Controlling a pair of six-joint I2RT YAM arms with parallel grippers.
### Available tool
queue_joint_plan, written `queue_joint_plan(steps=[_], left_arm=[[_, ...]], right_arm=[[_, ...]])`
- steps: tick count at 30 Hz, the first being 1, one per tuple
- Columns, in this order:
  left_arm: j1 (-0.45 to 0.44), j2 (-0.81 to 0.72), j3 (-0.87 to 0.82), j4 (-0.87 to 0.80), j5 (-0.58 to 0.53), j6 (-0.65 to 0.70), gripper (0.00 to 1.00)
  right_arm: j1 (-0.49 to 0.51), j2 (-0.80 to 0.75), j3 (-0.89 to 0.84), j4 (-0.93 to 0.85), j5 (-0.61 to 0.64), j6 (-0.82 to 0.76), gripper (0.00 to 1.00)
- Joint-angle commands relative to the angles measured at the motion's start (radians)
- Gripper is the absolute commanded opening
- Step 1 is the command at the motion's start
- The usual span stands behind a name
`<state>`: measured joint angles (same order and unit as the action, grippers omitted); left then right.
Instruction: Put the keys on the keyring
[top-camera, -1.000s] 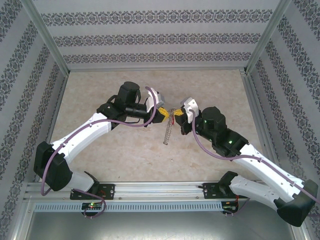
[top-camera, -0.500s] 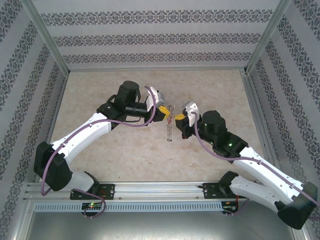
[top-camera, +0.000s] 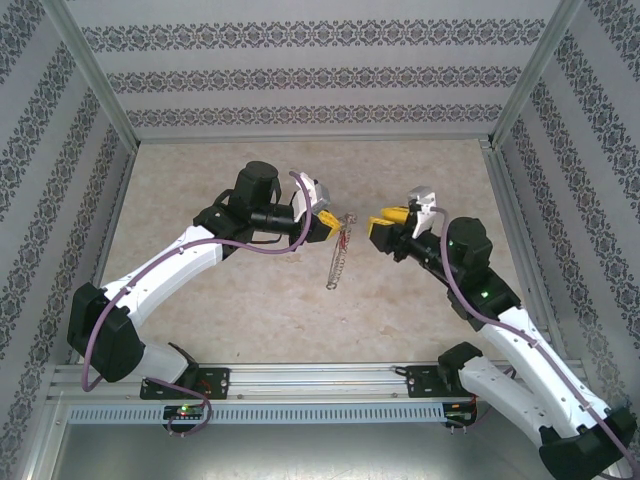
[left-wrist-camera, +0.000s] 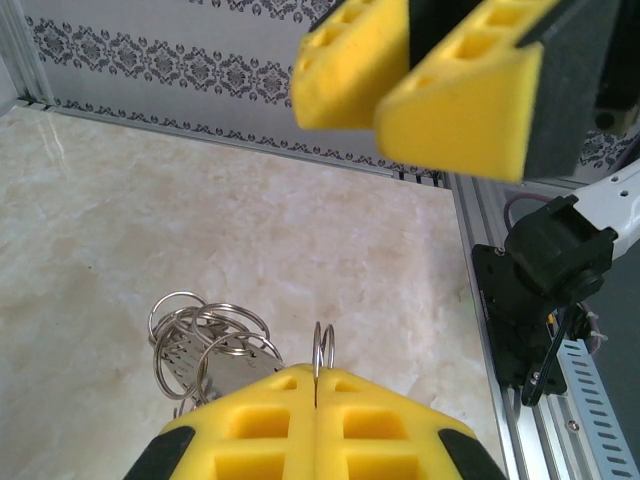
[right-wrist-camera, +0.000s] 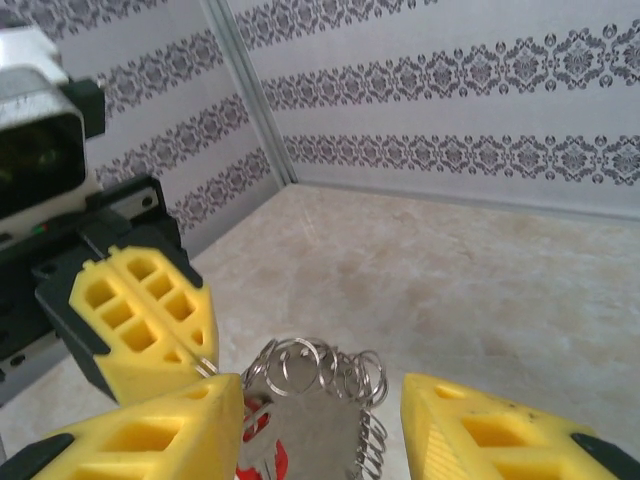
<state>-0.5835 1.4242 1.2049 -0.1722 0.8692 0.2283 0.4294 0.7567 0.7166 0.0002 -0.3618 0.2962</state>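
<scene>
Large thin grey metal keyring hangs from the left gripper above the centre of the beige marbled table. The right gripper stands near, at the keyring's 3 o'clock, apart from it.

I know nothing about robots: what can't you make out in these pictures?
Right wrist view: the tiny silver key with a red plastic head is cut off by the bottom edge and behind the open right gripper; whether it is threaded on cannot be told.
Left wrist view: the large grey metal loop fringed with small pieces is partly hidden behind the shut left gripper.
Top view: both too small to tell apart.
</scene>
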Motion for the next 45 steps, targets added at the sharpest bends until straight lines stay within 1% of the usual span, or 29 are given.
queue_joint_plan(steps=[1, 4, 5, 7, 15, 22, 30, 32, 35, 39, 45], left_arm=[[-0.013, -0.034, 0.026, 0.035, 0.048, 0.009, 0.00], [-0.013, -0.031, 0.031, 0.031, 0.061, 0.006, 0.00], [-0.012, -0.031, 0.031, 0.036, 0.065, 0.001, 0.00], [-0.011, -0.028, 0.029, 0.057, 0.073, -0.018, 0.00], [0.014, -0.024, -0.002, 0.195, 0.122, -0.152, 0.00], [0.023, -0.028, -0.014, 0.270, 0.136, -0.230, 0.00], [0.038, -0.024, -0.040, 0.355, 0.127, -0.318, 0.00], [0.043, -0.023, -0.055, 0.394, 0.124, -0.351, 0.00], [0.057, -0.022, -0.076, 0.441, 0.118, -0.392, 0.00], [0.082, -0.021, -0.105, 0.504, 0.103, -0.447, 0.00], [0.123, -0.020, -0.156, 0.634, 0.102, -0.554, 0.00]], right_arm=[[-0.045, 0.022, -0.021, 0.115, -0.166, 0.081, 0.47], [-0.072, 0.044, -0.034, 0.174, -0.258, 0.110, 0.48], [-0.077, 0.052, -0.038, 0.188, -0.282, 0.118, 0.49], [-0.079, 0.061, -0.049, 0.216, -0.306, 0.133, 0.51], [-0.081, 0.092, -0.121, 0.387, -0.312, 0.214, 0.52], [-0.100, 0.129, -0.175, 0.603, -0.316, 0.364, 0.52], [-0.107, 0.153, -0.170, 0.717, -0.316, 0.486, 0.53], [-0.108, 0.174, -0.165, 0.742, -0.326, 0.523, 0.54], [-0.109, 0.210, -0.162, 0.826, -0.328, 0.576, 0.55], [-0.111, 0.272, -0.164, 0.930, -0.308, 0.648, 0.57], [-0.111, 0.416, -0.154, 1.155, -0.298, 0.785, 0.57]])
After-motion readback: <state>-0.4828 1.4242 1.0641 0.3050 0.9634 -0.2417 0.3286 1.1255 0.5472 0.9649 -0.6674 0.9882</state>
